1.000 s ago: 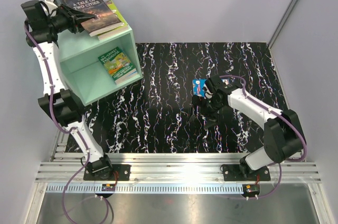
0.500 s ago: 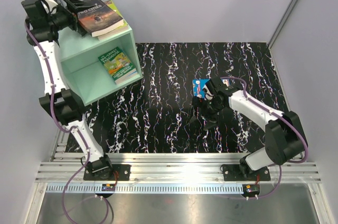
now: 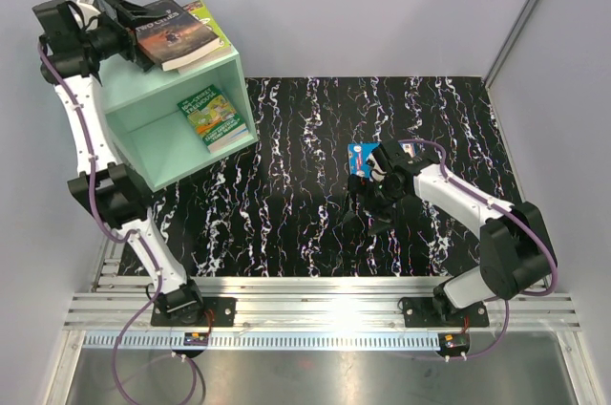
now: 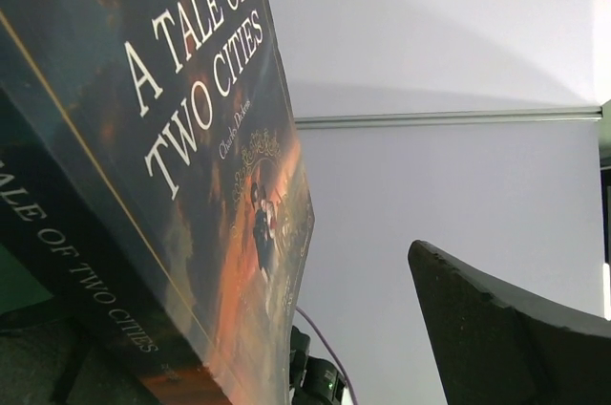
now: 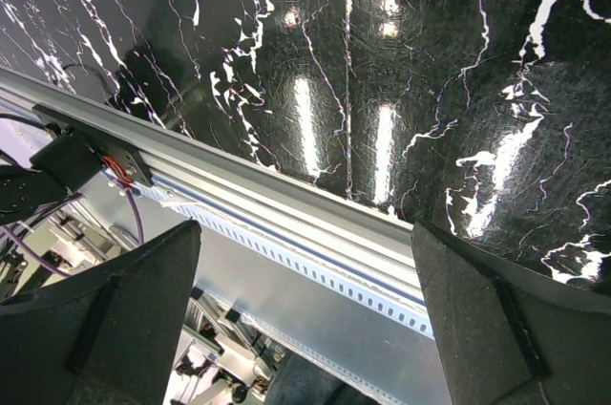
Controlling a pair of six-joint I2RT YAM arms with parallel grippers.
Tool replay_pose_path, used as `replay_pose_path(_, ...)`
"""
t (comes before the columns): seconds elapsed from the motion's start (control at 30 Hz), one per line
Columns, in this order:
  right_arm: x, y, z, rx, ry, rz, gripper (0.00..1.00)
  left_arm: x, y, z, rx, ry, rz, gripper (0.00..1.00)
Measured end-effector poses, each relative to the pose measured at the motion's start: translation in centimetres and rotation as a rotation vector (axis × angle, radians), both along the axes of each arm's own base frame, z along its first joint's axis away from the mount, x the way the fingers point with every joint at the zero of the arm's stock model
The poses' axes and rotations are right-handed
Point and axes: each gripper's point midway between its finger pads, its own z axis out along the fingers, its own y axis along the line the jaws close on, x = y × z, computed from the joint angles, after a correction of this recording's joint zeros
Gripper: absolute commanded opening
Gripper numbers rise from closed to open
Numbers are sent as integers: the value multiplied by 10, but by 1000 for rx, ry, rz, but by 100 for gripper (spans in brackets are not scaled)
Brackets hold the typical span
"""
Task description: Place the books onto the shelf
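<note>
left arm: reared high, left gripper (image 3: pixel 135 19) spread wide | right arm: bent low, right gripper (image 3: pixel 369 202) spread wide

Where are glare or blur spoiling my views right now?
Top external: sharp, with a bright hotspot on the aluminium rail. Right wrist: lamp streaks reflect off the glossy black tabletop, and its own fingers look soft. Left wrist: the Tale of Two Cities book crowds the frame, its title legible and its lower spine in shadow.
</note>
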Motion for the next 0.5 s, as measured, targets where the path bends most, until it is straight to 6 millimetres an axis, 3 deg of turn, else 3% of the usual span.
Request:
replay_pose_path(0.13,0,0,0,0,-4,6,98,-12,8,-3,19,32,22,99)
replay_pose_path(0.3,0,-1,0,0,-10,17,98,-26,26,-23,80,119,82,99)
replay_pose_path(0.5,-1,0,-2,10,-1,31,98,-42,29,-31,189,143,103,99)
